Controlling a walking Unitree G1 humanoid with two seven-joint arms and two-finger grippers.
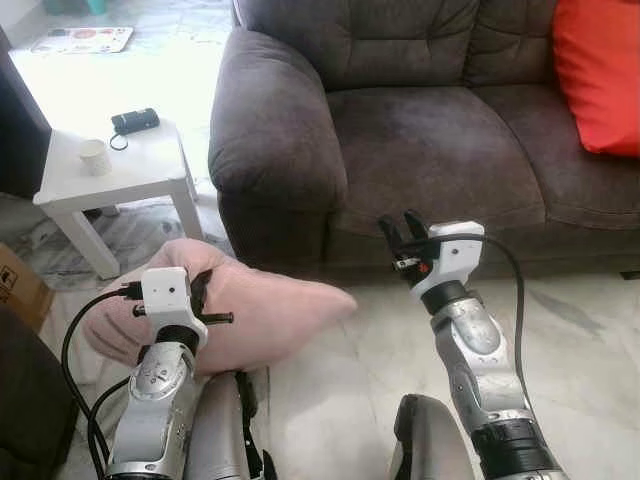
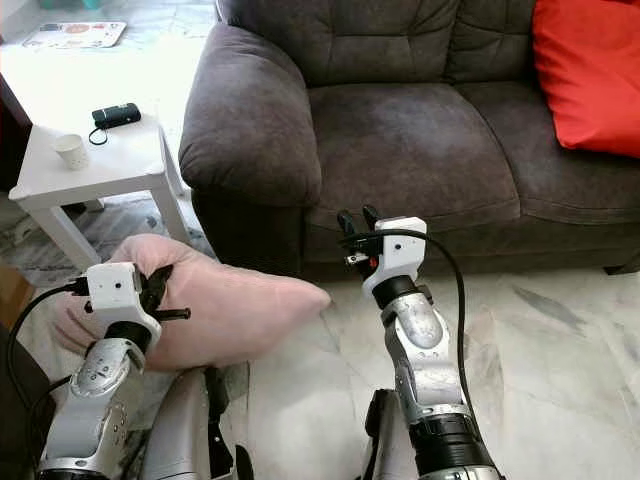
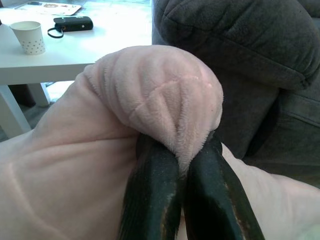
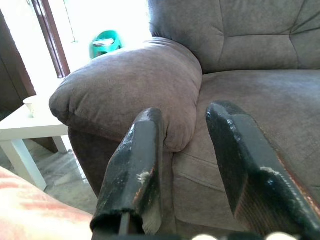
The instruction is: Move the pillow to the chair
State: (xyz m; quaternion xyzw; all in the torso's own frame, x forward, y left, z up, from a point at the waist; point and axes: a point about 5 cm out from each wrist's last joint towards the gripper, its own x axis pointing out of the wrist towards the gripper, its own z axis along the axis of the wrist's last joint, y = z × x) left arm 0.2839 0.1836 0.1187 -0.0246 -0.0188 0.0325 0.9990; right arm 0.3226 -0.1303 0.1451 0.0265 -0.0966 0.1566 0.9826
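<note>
Closest to the head camera, the left gripper [image 3: 182,175] had its two black fingers pinched tight on a bunched fold of the soft pale-pink plush pillow [image 1: 255,305], which hung low in front of the robot, above the pale marble floor [image 1: 560,340] and short of the sofa. Beside it, the right gripper [image 1: 404,232] stood raised in front of the sofa's front edge, its fingers [image 4: 132,165] spread apart with nothing between them.

Just past the pillow, off to the robot's left, stood a small white square side table [image 1: 150,170]. On it sat a white paper cup with faint dots [image 1: 95,156] and, near the far edge, a small black pouch-like object with a loop cord [image 1: 135,120]; it was too small to say what it was.

Ahead rose a dark grey-brown upholstered sofa [image 1: 400,140] with a fat rounded armrest [image 1: 270,130] next to the table. A bright red cushion [image 1: 598,70] leaned against the backrest at the robot's right. Farther back, a flat printed sheet [image 1: 82,39] lay on the floor.
</note>
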